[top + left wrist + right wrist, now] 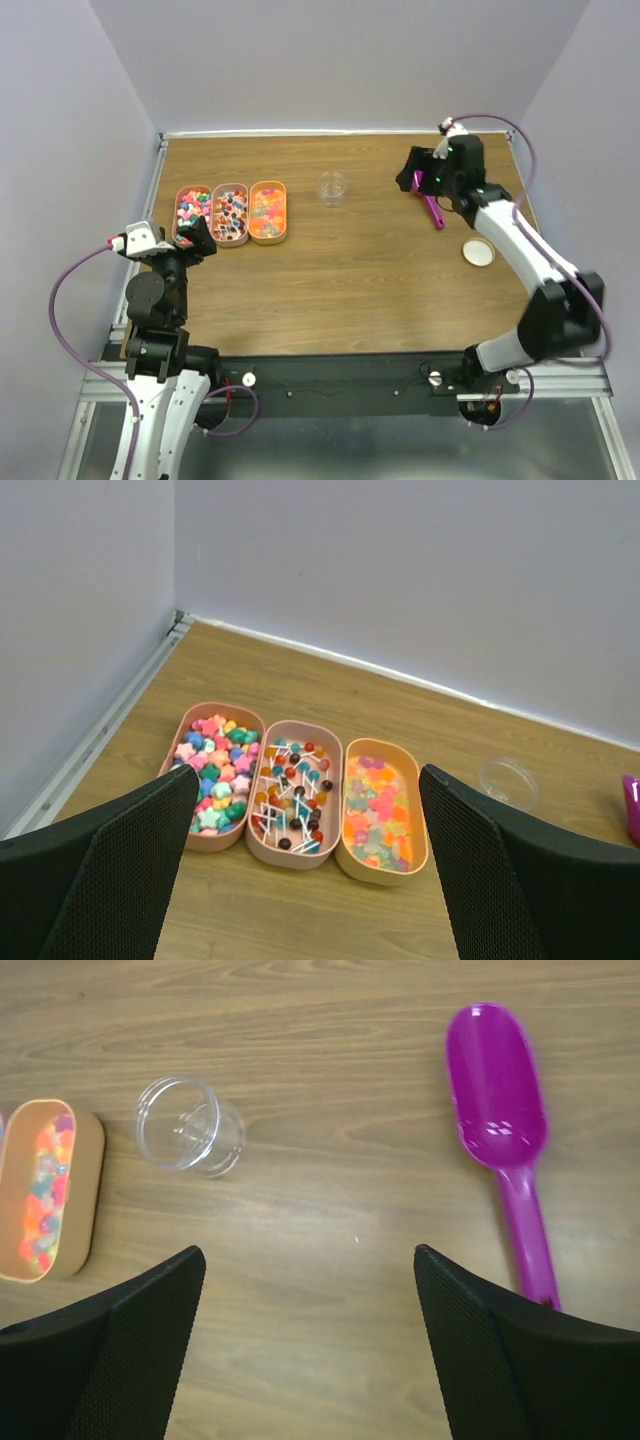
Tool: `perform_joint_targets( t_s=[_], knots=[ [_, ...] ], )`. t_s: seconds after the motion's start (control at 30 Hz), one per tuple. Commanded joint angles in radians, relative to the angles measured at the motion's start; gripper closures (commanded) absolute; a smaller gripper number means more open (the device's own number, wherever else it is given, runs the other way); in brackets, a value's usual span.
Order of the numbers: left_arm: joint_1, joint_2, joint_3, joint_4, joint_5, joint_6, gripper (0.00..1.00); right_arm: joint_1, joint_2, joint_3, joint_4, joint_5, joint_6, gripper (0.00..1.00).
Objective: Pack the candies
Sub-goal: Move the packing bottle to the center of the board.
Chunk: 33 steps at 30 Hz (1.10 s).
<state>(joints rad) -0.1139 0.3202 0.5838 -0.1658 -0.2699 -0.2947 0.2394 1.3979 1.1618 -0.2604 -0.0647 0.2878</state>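
The candies (231, 212) fill three peach trays side by side at the left of the table: star shapes (215, 770), tiny lollipops (295, 795) and translucent gummies (378, 815). My left gripper (196, 236) hangs open just short of the trays' near ends, and its wrist view (308, 775) shows nothing between the fingers. A clear empty jar (332, 187) stands upright mid-table. The magenta scoop (500, 1090) lies flat at the right. My right gripper (310, 1255) is open above bare wood, and the scoop's handle runs beside its right finger.
A round cream lid (478, 252) lies near the right edge, on the near side of the scoop (431, 206). Purple walls close in the table at the back and both sides. The jar (190, 1138) and the gummy tray's rim (90, 1200) lie left of my right gripper.
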Motion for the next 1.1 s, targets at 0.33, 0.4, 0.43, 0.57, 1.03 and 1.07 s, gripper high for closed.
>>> perform_joint_targets(
  t_s=[0.33,0.4,0.43,0.57,1.03,1.07],
  knots=[
    [-0.038,-0.041,-0.007,0.061,0.003,0.038,0.01,0.136,0.696,0.528,0.041,-0.169,0.119,0.21],
    [-0.040,-0.041,-0.009,0.063,0.001,0.040,0.01,0.147,0.739,0.582,0.039,-0.156,0.129,0.22],
    [-0.040,-0.041,-0.007,0.063,0.000,0.042,0.01,0.156,0.775,0.596,0.041,-0.149,0.145,0.24],
    [-0.044,-0.043,-0.009,0.060,-0.002,0.042,0.01,0.169,0.845,0.644,0.038,-0.127,0.172,0.27],
    [-0.047,-0.050,-0.007,0.058,-0.006,0.045,0.01,0.175,0.920,0.693,0.016,-0.141,0.137,0.58],
    [-0.047,-0.050,-0.009,0.058,-0.006,0.045,0.01,0.175,0.915,0.688,0.013,-0.135,0.131,0.62]
  ],
)
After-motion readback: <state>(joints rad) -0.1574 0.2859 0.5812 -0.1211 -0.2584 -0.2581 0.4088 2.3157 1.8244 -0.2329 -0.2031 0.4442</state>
